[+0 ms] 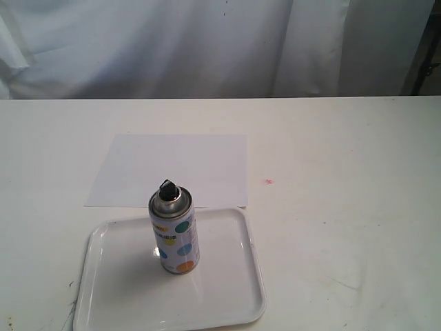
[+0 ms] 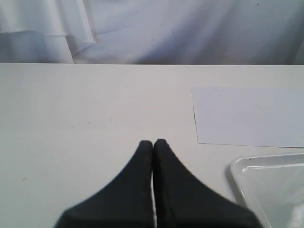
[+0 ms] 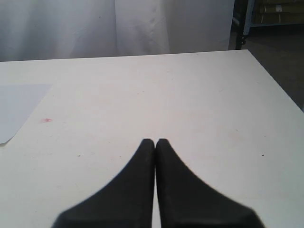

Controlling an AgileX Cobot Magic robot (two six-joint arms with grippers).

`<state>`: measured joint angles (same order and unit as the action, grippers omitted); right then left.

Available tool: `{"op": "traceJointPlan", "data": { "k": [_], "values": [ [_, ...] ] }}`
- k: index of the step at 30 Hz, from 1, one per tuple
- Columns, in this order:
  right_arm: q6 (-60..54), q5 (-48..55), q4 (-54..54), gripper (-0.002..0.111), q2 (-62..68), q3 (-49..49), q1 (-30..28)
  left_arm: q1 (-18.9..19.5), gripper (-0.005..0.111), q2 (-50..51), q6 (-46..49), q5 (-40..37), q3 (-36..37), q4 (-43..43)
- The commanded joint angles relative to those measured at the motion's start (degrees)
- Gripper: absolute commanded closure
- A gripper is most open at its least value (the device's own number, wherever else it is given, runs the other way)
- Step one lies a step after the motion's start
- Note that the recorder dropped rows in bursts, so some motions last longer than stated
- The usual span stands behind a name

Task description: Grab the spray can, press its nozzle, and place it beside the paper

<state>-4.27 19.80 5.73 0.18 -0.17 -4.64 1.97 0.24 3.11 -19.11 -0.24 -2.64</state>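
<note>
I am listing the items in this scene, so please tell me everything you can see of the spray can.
The spray can is a small, metal-looking cylinder with a pale label bearing teal, yellow and orange dots, a silver shoulder and a black nozzle on top. It stands upright about mid-way on the white tray, with the paper lying beyond the tray. Nothing else touches it.

The left gripper shows two matt black fingers, broad at the base and tapering in a curve to narrow rounded tips. The right gripper looks identical. Its fingers seem smooth and unmarked, though they are blurred near the camera.
</note>
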Motion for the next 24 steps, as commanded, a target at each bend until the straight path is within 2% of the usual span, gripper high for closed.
{"op": "traceJointPlan", "data": {
  "k": [1,24],
  "values": [
    [-0.13,0.02,-0.38,0.108,-0.18,0.17,-0.16,-0.29,0.107,-0.24,-0.08,-1.39,0.24,0.07],
    [-0.13,0.02,-0.38,0.108,-0.18,0.17,-0.16,-0.29,0.107,-0.24,0.13,-1.3,0.24,-1.01]
  ]
}}
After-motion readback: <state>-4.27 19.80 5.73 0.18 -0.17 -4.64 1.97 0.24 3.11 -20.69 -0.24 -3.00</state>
